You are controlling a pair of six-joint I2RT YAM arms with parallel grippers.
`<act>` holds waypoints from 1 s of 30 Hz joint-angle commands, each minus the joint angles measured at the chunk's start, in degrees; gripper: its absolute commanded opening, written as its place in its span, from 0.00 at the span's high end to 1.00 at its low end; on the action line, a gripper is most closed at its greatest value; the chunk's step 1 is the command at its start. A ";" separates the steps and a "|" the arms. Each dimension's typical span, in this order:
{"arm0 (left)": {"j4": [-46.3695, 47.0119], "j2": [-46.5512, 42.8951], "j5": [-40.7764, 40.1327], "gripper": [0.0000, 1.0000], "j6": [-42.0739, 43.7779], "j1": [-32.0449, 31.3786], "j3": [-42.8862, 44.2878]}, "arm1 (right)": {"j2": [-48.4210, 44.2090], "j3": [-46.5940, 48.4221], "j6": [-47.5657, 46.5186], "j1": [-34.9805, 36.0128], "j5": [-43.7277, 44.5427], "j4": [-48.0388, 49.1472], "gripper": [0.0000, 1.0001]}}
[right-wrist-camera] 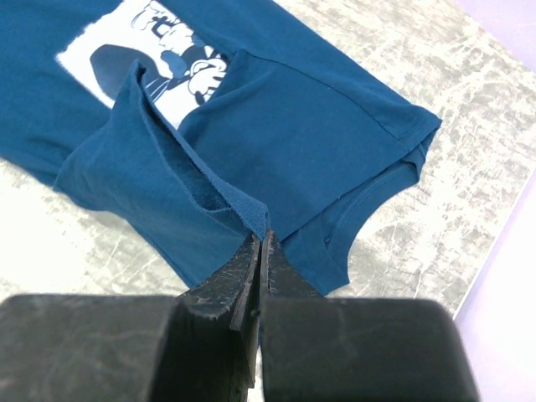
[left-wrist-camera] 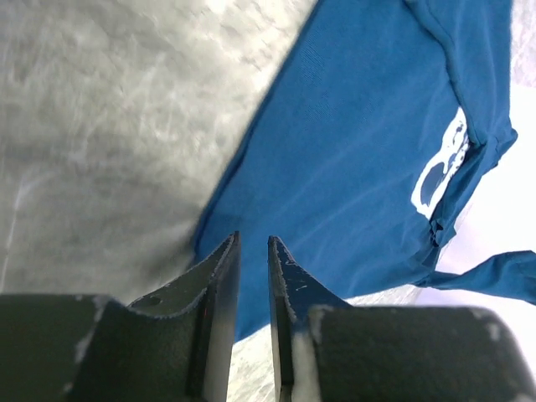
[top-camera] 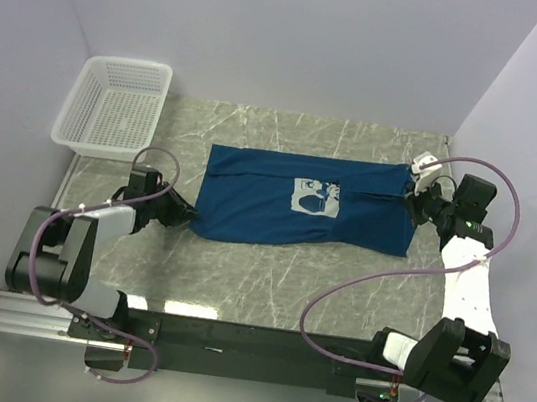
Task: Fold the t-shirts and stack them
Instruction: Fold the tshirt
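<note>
While the dark blue t-shirt [top-camera: 278, 203] lies spread mid-counter [top-camera: 237, 277], we find the right fingers [right-wrist-camera: 239, 289] clamped on its edge at 3 o'clock (first fold starting, we judge). The left fingers [left-wrist-camera: 219, 276] are slightly apart at 8 o'clock. Next, they must grip the hem.

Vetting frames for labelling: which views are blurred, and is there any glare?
Left wrist view: table smeared by blur, t-shirt soft, fingers sharp. Right wrist view: crisp throughout. Top view: sharp, evenly lit, one pale glare patch at the table's near edge.
</note>
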 commanded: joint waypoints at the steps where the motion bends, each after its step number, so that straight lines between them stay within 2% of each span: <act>1: 2.33 2.72 2.70 0.75 0.65 0.88 3.11 | 1.14 2.76 3.56 -0.61 1.16 4.76 1.00; 7: 2.95 6.06 4.63 0.82 0.91 1.59 6.36 | 3.42 3.73 4.79 -0.96 1.69 5.64 1.00; 10: 1.90 5.28 5.43 0.80 2.23 1.59 6.81 | 3.60 3.64 4.88 -0.87 0.99 5.46 1.00; 13: -2.30 0.98 2.89 0.75 3.90 1.59 5.40 | 3.51 3.47 4.88 -0.87 0.46 5.38 1.00; 17: -4.09 -9.02 1.38 0.71 2.68 1.59 -1.79 | 3.16 2.76 4.35 -0.96 0.20 5.46 1.00; 22: -5.23 -15.20 1.39 0.68 -1.01 1.50 -11.12 | 3.25 2.67 4.35 -0.87 0.11 5.38 1.00; 25: -4.61 -14.59 0.60 0.68 -2.16 1.50 -12.53 | 3.34 2.85 4.53 -0.87 -0.16 5.37 1.00; 30: -1.45 -8.71 0.51 0.69 -3.04 1.24 -10.34 | 2.98 2.76 4.53 -0.87 -0.33 4.76 1.00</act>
